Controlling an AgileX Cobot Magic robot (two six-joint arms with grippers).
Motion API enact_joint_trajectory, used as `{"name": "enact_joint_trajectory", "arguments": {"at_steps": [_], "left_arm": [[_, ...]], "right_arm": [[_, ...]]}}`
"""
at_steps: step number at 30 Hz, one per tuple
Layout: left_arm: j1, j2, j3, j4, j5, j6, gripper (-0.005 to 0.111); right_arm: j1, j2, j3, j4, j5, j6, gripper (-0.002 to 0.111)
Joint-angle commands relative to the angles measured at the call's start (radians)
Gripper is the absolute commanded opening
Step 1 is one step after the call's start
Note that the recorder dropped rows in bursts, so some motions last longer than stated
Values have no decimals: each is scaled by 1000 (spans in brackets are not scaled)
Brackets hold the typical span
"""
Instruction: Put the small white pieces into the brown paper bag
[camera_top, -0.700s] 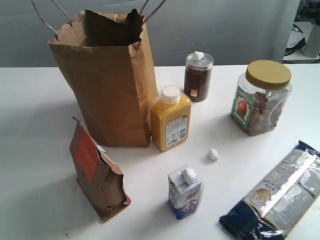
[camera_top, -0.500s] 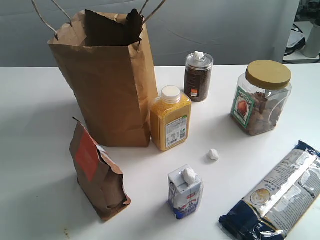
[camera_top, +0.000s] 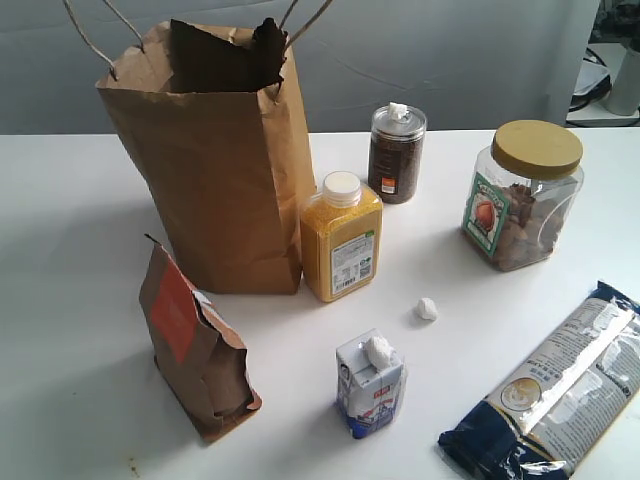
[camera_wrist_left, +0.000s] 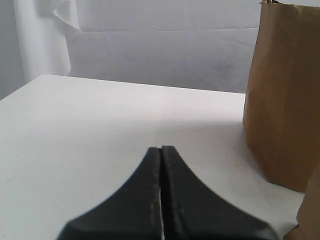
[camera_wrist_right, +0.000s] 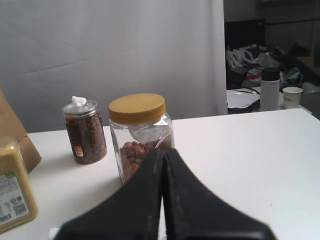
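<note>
My left gripper (camera_wrist_left: 161, 149) and right gripper (camera_wrist_right: 163, 150): closed, empty. Tall kraft-brown paper bag (camera_top: 215, 170) stands vertical, mouth up; small white lumpy wad (camera_top: 427, 309) at its four o'clock.

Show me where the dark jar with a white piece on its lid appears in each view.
Exterior view: the dark jar stands at the back, between the bag and the yellow-lid jar, with a white piece on its lid.
Left wrist view: not in it.
Right wrist view: the dark jar stands beside the yellow-lid jar.
Shared landmark: the bag, also seen in the left wrist view and the right wrist view.
</note>
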Motion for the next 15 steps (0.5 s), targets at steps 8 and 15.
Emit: {"name": "enact_joint_trajectory", "arguments": {"at_steps": [8, 15], "left_arm": [[-4, -3, 4, -8, -2, -4, 0], [-4, -3, 4, -8, -2, -4, 0]], "right_arm": [[-2, 253, -199, -33, 27, 173, 0], [25, 566, -351, -121, 133, 301, 0]]}}
